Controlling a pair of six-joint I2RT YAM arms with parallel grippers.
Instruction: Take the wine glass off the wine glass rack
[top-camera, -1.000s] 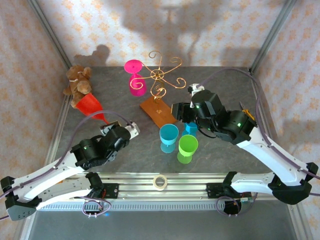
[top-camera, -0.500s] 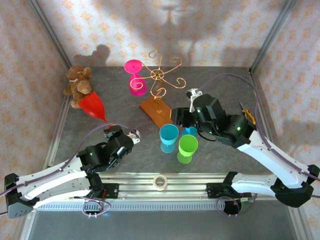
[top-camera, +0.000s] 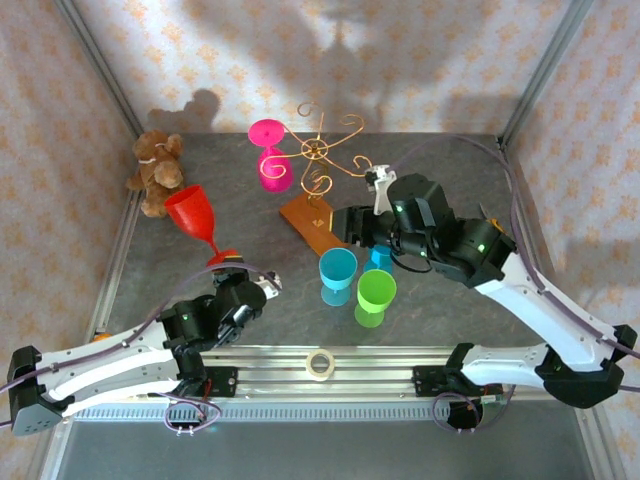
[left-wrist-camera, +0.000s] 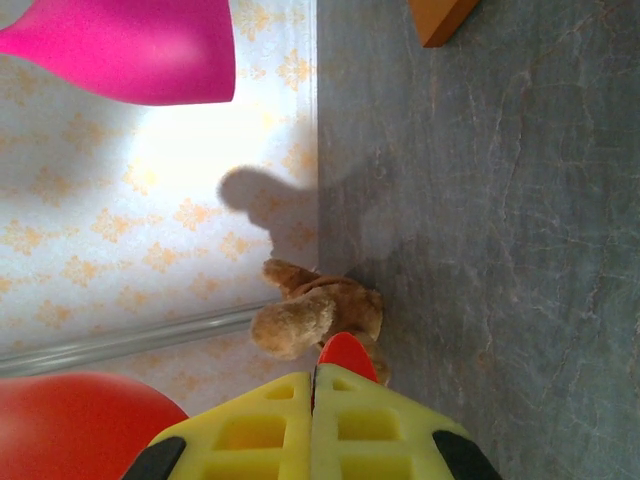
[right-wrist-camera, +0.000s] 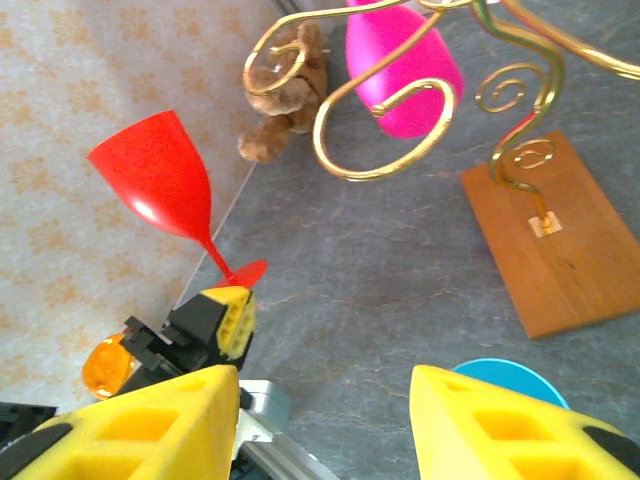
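While red wine glass (top-camera: 192, 215) is off wine glass rack (top-camera: 322, 150), foot clenched in left jaws, near teddy (top-camera: 155, 170), pink glass (top-camera: 270, 155) hangs on rack. Right jaws released beside its base. Judged: pink outstanding.

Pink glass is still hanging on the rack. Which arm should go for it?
Right. The right gripper is open, empty and close to the rack; the left gripper is shut on the red glass.

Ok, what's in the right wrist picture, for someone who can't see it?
The left gripper holds a tilted red wine glass by its foot. Beyond it, a pink wine glass hangs on the gold wine glass rack, a teddy bear to its left; the right gripper stands open at the bottom.
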